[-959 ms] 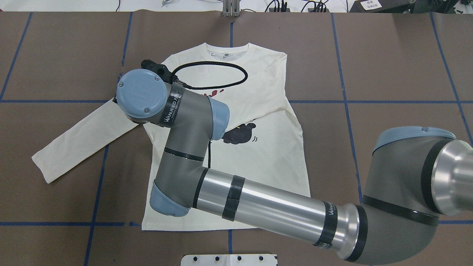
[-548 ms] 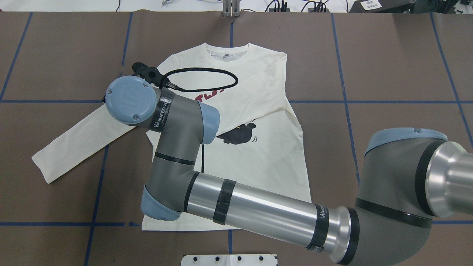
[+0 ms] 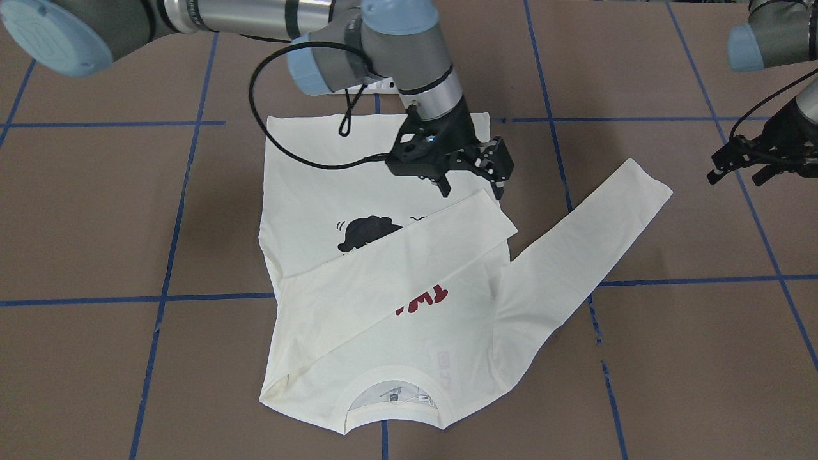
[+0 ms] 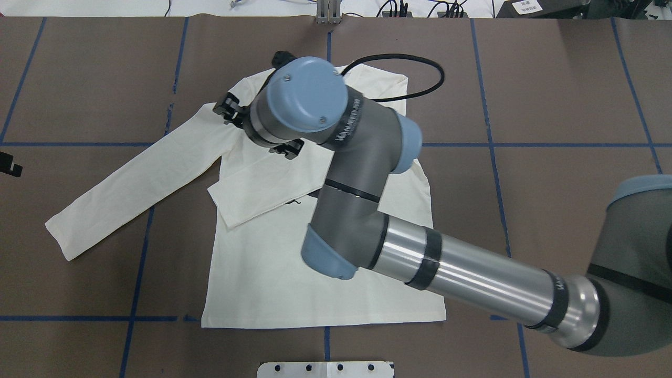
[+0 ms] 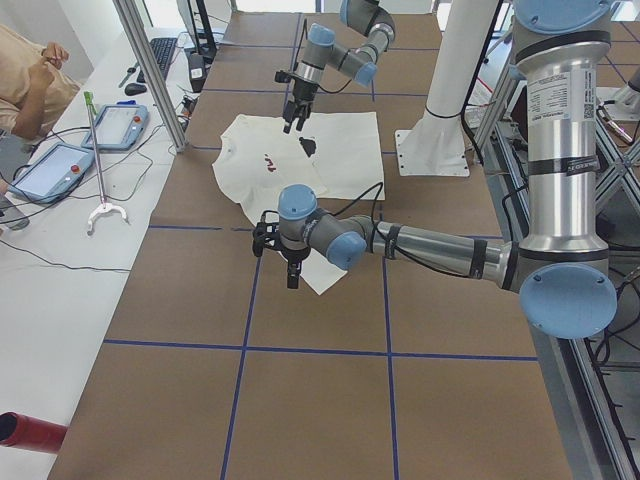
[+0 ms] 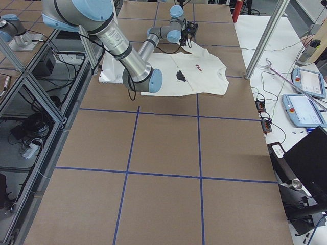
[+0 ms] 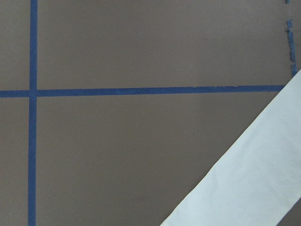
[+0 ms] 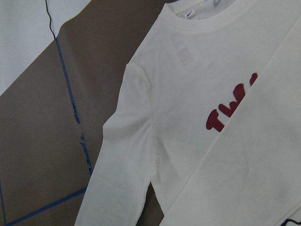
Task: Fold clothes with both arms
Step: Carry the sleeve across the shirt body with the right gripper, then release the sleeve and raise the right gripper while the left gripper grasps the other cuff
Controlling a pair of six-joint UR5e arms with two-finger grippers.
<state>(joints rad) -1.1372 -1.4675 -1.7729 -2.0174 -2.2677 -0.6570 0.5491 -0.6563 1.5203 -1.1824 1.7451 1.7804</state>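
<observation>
Shirt (image 3: 383, 319) flat and face up in the middle of the brown table (image 3: 96, 223), collar (image 3: 393, 374) toward the operators' side.

Front camera: the left sleeve (image 3: 415, 255) lies folded across the chest and covers part of the red lettering (image 3: 422, 300). The right gripper (image 3: 471, 190) hovers above the sleeve's cuff end, fingers spread, nothing in them. The right sleeve (image 3: 575, 243) lies straight out to the side. Beyond its cuff the left gripper (image 3: 735, 177) hangs with its fingers apart, empty too.

Overhead: the right arm reaches across the shirt, and only a sliver of the left gripper shows at the frame's edge.

Left side camera: the near arm's gripper sits over the far end of the outstretched sleeve.

Left wrist: table, blue tape (image 7: 141, 90), a strip of sleeve in the corner.

Right wrist: collar, "TW", folded sleeve.

My read: early days. One sleeve is in, while the other sleeve and the body folds are yet to come.
</observation>
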